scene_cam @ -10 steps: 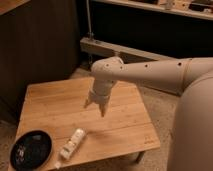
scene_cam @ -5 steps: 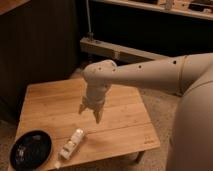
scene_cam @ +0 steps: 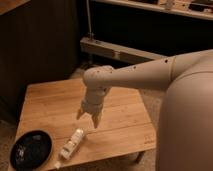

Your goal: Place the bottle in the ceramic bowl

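A small white bottle (scene_cam: 71,144) with a tan label lies on its side near the front edge of the wooden table (scene_cam: 50,105). Left of it, at the table's front left corner, sits the glossy black ceramic bowl (scene_cam: 31,149). My gripper (scene_cam: 88,118) hangs on the white arm above the table, a little up and to the right of the bottle. Its two fingers point down, stand apart and hold nothing.
The table is small, with its front edge close below the bottle and bowl. A dark wooden wall (scene_cam: 40,45) stands behind it, and a low metal bar (scene_cam: 120,50) runs at the back right. My own white body (scene_cam: 187,125) fills the right side.
The arm has swung left and down toward the front of the table, bringing the gripper closer to the bottle. Bottle and bowl have not moved.
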Robot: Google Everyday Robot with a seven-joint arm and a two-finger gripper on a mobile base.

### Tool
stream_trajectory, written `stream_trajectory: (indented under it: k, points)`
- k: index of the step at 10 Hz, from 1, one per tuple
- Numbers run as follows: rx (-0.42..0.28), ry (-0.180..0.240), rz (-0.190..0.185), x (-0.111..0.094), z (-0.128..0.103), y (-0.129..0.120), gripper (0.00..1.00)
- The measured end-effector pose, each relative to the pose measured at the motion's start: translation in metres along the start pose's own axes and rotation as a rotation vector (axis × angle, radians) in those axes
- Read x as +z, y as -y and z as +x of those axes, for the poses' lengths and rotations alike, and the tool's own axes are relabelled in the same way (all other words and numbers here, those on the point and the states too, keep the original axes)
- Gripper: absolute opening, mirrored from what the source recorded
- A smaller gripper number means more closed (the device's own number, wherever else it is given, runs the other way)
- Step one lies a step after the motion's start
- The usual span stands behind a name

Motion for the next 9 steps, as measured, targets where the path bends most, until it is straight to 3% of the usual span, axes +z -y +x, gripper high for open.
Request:
stream_trajectory:
  k: [4, 9]
  points:
    - [-0.069, -0.068, -0.024, 0.018, 0.005, -0.007, 0.65]
    - [-0.136, -0.132, -0.015, 0.032, 0.013, -0.018, 0.65]
